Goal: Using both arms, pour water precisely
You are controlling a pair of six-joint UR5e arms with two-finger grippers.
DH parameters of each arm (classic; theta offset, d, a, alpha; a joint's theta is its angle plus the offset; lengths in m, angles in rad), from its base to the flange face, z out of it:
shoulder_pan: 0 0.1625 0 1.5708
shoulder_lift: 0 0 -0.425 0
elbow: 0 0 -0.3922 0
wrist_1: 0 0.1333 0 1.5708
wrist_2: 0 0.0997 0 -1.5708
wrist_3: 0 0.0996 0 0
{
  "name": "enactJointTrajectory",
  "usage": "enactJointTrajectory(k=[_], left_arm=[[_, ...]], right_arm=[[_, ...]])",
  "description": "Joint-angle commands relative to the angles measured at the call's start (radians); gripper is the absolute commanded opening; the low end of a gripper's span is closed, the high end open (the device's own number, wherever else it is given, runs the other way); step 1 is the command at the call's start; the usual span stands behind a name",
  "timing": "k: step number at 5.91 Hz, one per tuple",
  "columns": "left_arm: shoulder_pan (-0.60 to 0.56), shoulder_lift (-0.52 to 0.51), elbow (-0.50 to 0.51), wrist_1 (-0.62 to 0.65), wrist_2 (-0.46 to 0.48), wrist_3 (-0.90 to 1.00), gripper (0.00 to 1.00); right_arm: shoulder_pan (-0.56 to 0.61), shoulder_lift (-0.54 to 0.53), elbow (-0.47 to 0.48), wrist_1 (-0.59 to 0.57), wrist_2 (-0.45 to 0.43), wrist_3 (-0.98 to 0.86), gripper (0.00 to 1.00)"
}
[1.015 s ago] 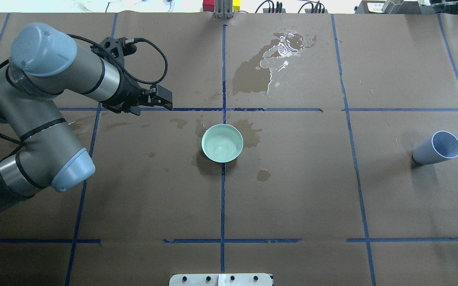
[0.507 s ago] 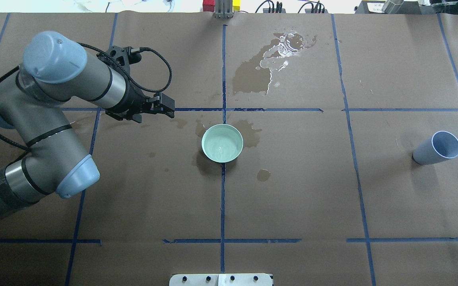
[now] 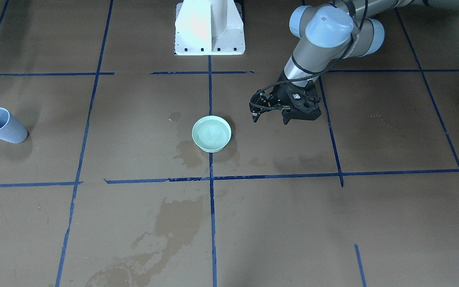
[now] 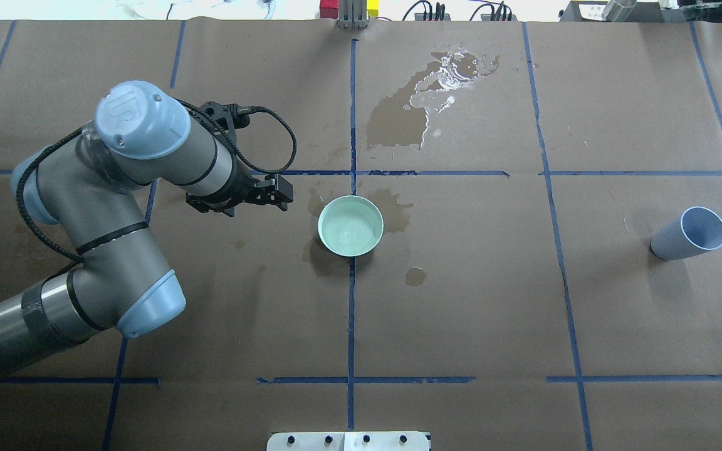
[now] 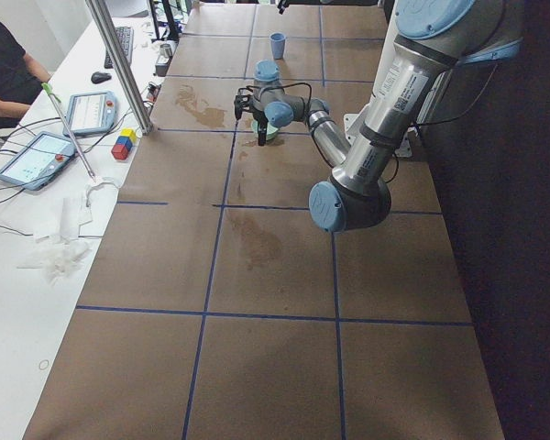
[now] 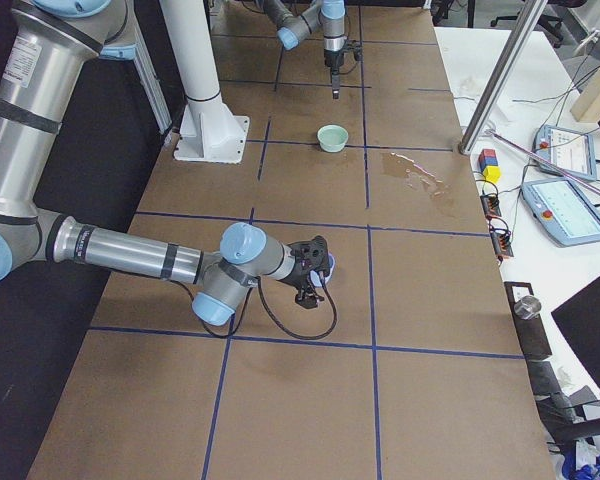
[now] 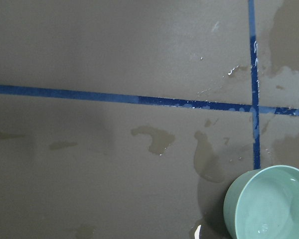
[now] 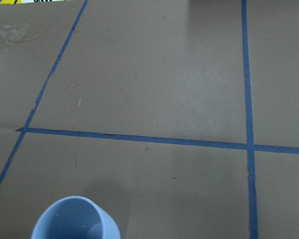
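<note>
brown paper table [image 4: 461, 300] holds a round mint-green bowl [image 4: 350, 225]. my left claw [image 4: 284, 191] hangs near it; it is wide open.

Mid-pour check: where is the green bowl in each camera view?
Front-facing: bowl at centre.
Overhead: centre.
Exterior left: top, partly behind left arm.
Exterior right: top centre.
Left wrist: bottom-right corner.
Right wrist: not in it.
Shared landmark: blue tape cross beside it.
</note>
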State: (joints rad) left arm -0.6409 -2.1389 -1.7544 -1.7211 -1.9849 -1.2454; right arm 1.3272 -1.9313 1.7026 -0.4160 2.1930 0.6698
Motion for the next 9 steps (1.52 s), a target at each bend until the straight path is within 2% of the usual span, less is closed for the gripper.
enactJointTrajectory(k=[1,2,3,4,5,6,8,9], left_arm=[[0.033,-0.086,0.066,0.052,0.000,-0.149,1.00],[0.052,-0.137,0.145,0.048,-0.003,-0.182,1.00],[0.059,-0.156,0.173,0.043,-0.005,-0.198,1.00],[0.076,-0.168,0.208,0.041,-0.003,-0.238,0.99],[0.089,-0.183,0.234,0.019,-0.003,-0.261,0.99],[0.101,-0.176,0.268,-0.023,0.000,-0.255,0.99],[0.099,-0.182,0.273,-0.032,-0.002,-0.206,0.97],[0.099,-0.181,0.274,-0.032,-0.002,-0.212,0.80]], right_arm=[[0.131,0.098,0.003,-0.290,0.147,-0.203,1.00],[0.139,0.136,0.005,-0.393,0.163,-0.292,1.00],[0.157,0.141,0.005,-0.520,0.189,-0.434,1.00],[0.206,0.179,0.008,-0.713,0.245,-0.617,1.00],[0.255,0.234,0.029,-0.912,0.290,-0.672,1.00],[0.248,0.250,0.044,-0.979,0.287,-0.674,1.00],[0.257,0.255,0.046,-0.978,0.280,-0.676,1.00],[0.257,0.255,0.046,-0.977,0.280,-0.674,1.00]])
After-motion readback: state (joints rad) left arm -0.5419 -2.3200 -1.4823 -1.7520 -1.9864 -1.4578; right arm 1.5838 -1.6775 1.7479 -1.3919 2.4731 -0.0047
